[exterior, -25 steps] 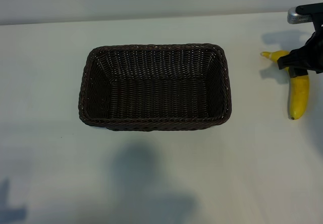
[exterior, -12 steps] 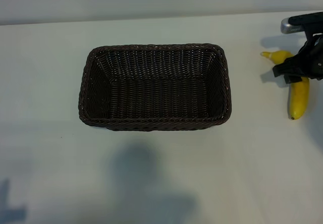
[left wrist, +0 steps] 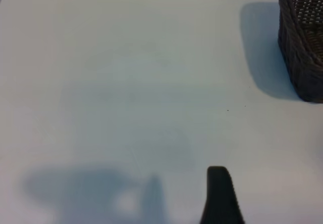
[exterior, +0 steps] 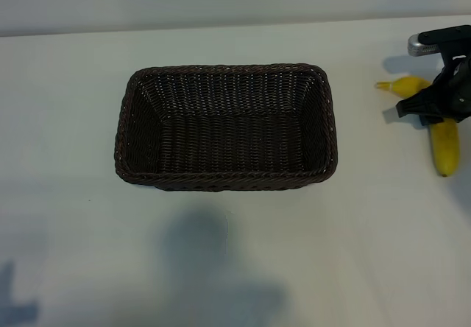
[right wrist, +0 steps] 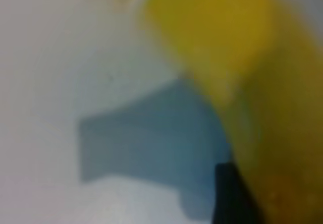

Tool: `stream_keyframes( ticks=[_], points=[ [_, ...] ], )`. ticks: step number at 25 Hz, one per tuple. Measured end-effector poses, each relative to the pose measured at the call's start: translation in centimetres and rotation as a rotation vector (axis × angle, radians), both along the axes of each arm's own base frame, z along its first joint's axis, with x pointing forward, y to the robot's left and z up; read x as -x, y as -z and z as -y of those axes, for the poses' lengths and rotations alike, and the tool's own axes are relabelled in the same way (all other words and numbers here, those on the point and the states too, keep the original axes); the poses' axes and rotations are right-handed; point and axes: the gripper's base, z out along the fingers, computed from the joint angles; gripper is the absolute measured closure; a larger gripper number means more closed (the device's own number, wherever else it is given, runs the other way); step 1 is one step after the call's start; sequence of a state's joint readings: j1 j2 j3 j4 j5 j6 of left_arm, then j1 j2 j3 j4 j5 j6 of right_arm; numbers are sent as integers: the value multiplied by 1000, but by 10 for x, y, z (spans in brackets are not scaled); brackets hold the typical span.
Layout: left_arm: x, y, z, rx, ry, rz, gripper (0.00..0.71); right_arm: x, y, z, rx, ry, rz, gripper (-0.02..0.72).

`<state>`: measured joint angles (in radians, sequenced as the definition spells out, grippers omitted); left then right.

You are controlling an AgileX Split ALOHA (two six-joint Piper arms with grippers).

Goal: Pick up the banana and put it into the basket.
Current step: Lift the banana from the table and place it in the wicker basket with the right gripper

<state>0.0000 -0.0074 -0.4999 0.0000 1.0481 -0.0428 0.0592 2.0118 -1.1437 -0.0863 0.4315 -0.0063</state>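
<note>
The yellow banana (exterior: pixel 446 144) lies on the white table at the far right, its stem tip pointing toward the basket side. My right gripper (exterior: pixel 434 106) is down over the banana's middle, straddling it. In the right wrist view the banana (right wrist: pixel 242 57) fills the right part of the frame, very close. The dark-brown wicker basket (exterior: pixel 221 70) stands empty in the middle of the table, well to the left of the banana. My left gripper (left wrist: pixel 166 214) hangs open over bare table with nothing in it, and a corner of the basket (left wrist: pixel 303 47) shows farther off.
The white table (exterior: pixel 73 231) stretches wide around the basket. Shadows of the arms fall on its near part. The banana lies near the table's right edge of view.
The right gripper has sunk lower onto the banana. The banana has turned and slid a little to the right, its lower end farther out. The left arm has not moved.
</note>
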Motion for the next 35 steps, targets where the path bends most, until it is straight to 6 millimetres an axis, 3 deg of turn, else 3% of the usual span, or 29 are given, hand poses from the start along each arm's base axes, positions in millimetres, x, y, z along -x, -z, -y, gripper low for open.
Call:
stream_keyframes(
  ticks=[9, 18, 24, 27, 35],
  points=[
    [0, 0, 0, 0, 0, 0, 203, 2, -8, 2, 36, -26, -5, 278],
    [0, 0, 0, 0, 0, 0, 203, 16, -88, 4, 27, -8, 157, 278],
    [0, 0, 0, 0, 0, 0, 203, 23, -117, 1, -2, 5, 209, 278],
    [0, 0, 0, 0, 0, 0, 203, 23, -124, -14, -12, -53, 227, 278],
    [0, 0, 0, -2, 1, 0, 203, 29, -141, -97, -54, -350, 321, 278]
  ],
)
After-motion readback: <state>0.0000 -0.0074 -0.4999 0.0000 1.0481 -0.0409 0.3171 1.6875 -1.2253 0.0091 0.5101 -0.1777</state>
